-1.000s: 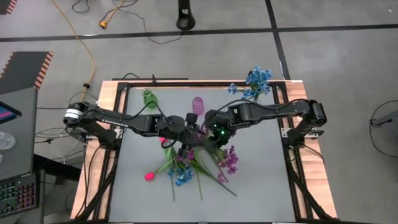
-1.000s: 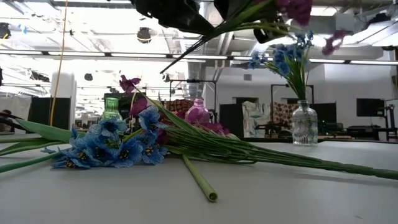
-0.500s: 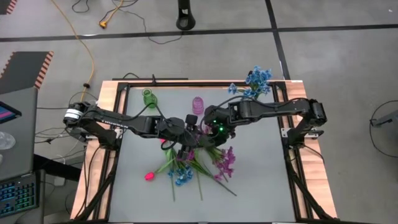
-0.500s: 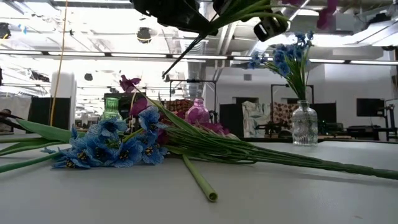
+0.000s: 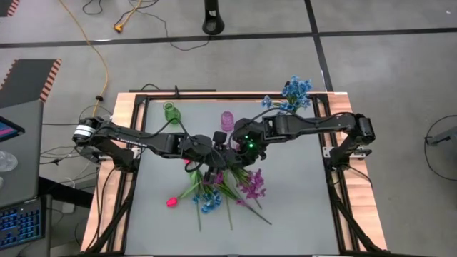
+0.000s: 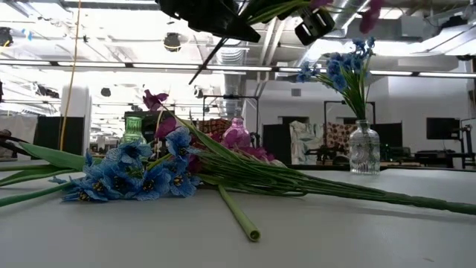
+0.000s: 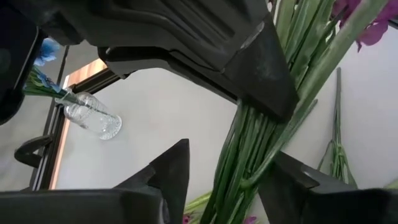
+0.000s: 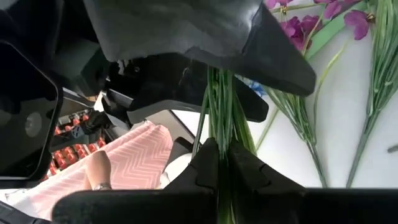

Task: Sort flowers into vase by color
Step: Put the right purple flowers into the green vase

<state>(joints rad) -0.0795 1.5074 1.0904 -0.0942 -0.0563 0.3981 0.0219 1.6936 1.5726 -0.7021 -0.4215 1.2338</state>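
Purple sprig's green stems [image 8: 222, 118] clamped in right hand [image 8: 219, 162], between left hand's [image 7: 227, 171] parted fingers

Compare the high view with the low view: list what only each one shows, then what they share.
Only the high view shows the full length of both arms, plus a pink bud.

Only the low view shows the room behind.

Both show parts of the grippers over the flower pile, the held purple sprig, the clear vase of blue flowers, the green vase, the pink vase and the pile.
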